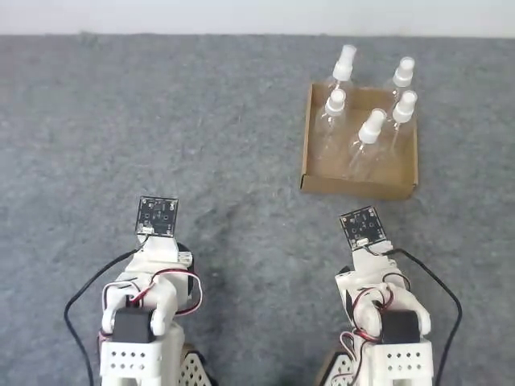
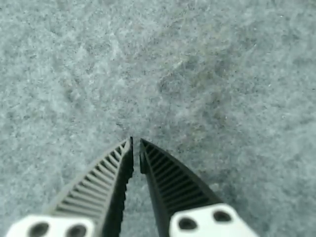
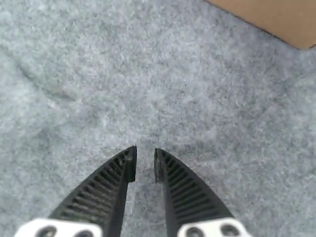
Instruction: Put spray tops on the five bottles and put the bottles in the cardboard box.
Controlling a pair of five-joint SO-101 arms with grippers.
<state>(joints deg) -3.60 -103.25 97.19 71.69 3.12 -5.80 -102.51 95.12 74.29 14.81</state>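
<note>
Bright, even light lay across the carpet point(image 1: 201, 121), falling from above to judge by the short shadows. Nothing hard-edged showed around the cardboard box point(image 1: 360, 186), only a thin dark line that hugged its near wall. The bottles point(image 1: 370, 141) inside the box caught pale glints and no harsh glare. Behind the box, the white strip point(image 1: 241, 16) glowed brightest. In the right wrist view, the same narrow shadow ran along the box's edge.

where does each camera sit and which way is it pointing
High view: fixed overhead, looking down on the grey felt table; both arms at the near edge, brown cardboard box beyond.
Left wrist view: on that wrist, facing down at felt past the shut left gripper.
Right wrist view: likewise, past the slightly open right gripper.
Shared: the box shows in high and right wrist views.
</note>
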